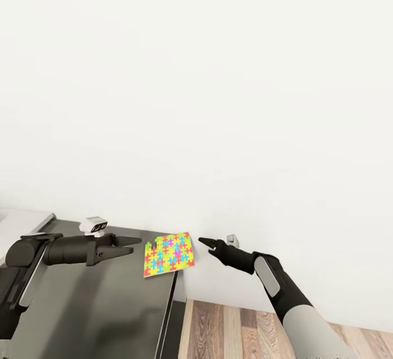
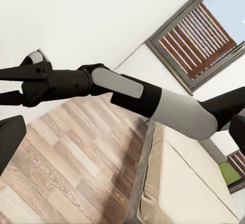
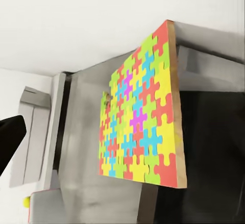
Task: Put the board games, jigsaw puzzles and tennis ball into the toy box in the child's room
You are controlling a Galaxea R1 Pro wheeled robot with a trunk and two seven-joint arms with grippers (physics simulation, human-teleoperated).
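My right claw [image 1: 203, 241] is spread open, empty, beside the jigsaw puzzle [image 1: 168, 253] at the tabletop [image 1: 98, 304] corner; my left claw [image 1: 132, 244] looks slightly spread. Nothing visibly boxed yet.

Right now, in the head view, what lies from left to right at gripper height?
Left gripper → jigsaw puzzle at the table's corner → right gripper, all before the white wall.

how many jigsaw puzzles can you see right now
1. The jigsaw puzzle lies at the table's far right corner, overhanging the edge, between the left pincer and right pincer. Others may be out of frame.
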